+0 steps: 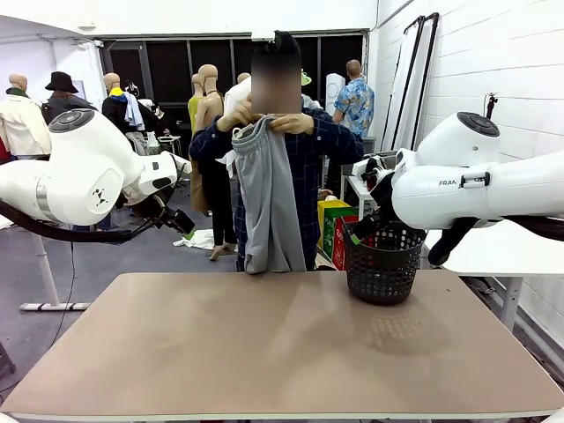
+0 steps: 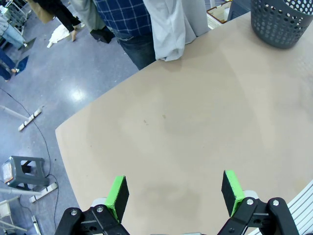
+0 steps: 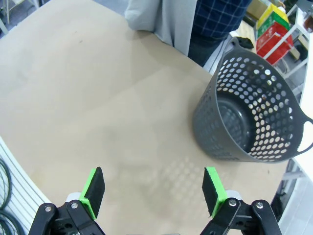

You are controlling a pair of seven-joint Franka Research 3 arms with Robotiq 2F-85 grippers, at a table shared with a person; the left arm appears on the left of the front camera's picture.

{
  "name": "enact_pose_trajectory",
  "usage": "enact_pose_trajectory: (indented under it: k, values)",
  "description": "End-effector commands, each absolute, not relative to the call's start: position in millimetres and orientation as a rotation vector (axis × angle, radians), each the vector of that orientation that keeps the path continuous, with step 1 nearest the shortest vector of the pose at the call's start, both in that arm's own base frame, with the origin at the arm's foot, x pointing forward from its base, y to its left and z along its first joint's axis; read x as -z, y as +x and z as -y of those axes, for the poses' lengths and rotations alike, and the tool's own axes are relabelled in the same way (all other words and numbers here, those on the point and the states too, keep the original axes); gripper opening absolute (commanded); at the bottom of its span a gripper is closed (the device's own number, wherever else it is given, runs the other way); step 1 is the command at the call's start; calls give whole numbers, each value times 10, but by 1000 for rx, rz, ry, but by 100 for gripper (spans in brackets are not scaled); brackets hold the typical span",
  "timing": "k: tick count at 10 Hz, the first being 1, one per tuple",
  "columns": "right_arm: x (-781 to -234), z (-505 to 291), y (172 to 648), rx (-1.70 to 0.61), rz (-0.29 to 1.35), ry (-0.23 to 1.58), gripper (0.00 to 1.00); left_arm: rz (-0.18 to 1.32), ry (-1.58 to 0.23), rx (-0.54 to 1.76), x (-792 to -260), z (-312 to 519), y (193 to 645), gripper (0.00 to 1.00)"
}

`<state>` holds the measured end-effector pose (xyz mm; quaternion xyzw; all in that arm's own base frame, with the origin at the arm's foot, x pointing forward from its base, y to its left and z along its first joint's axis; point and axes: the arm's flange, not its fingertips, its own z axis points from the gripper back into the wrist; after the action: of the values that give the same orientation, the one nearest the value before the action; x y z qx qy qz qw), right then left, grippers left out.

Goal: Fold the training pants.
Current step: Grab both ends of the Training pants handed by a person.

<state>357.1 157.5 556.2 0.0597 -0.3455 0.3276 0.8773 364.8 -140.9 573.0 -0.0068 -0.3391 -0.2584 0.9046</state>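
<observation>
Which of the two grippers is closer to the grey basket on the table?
The right gripper: the basket stands just ahead of its fingers, whereas from the left gripper it lies far across the table.

Left arm (image 1: 79,176), right arm (image 1: 493,189) white, rounded, grey joint caps (image 1: 70,120); left hand (image 2: 173,193), right hand (image 3: 154,191) black, green pads (image 2: 117,193)

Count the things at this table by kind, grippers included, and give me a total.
Pants: 1, the training pants, held up by the person
Baskets: 1, the basket, standing on the table
Grippers: 2, the left gripper and the right gripper, both open
Total: 4
</observation>
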Motion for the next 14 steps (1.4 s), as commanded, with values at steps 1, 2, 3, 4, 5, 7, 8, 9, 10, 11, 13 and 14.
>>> enact_pose_trajectory:
  k: [1,2,3,4,5,7,8,9,10,11,13,14]
  values:
    - [-5572,-1577,3570,-679,722,127,100,702,-15,535,-5734,1409,3644,100]
    - [-5572,-1577,3570,-679,722,127,100,702,-15,535,-5734,1409,3644,100]
    - [-5572,-1577,3570,-679,722,127,100,702,-15,535,-5734,1409,3644,100]
    - [-5572,-1577,3570,-679,722,127,100,702,-15,535,-5734,1409,3644,100]
    - [-5572,-1577,3570,-679,722,127,100,702,-15,535,-5734,1409,3644,100]
    - [-5572,-1577,3570,-679,722,127,100,702,-15,535,-5734,1409,3644,100]
    - [-5572,-1577,3570,-679,722,127,100,702,-15,535,-5734,1409,3644,100]
    - [-5572,-1577,3570,-679,722,127,100,702,-15,535,-5734,1409,3644,100]
    - [-5572,-1577,3570,-679,722,127,100,702,-15,535,-5734,1409,3644,100]
    - [-5572,-1577,3570,-679,722,127,100,702,-15,535,-5734,1409,3644,100]
    - [-5572,-1577,3570,-679,722,127,100,702,-15,535,-5734,1409,3644,100]
    - [-5572,-1577,3570,-679,722,127,100,702,-15,535,-5734,1409,3644,100]
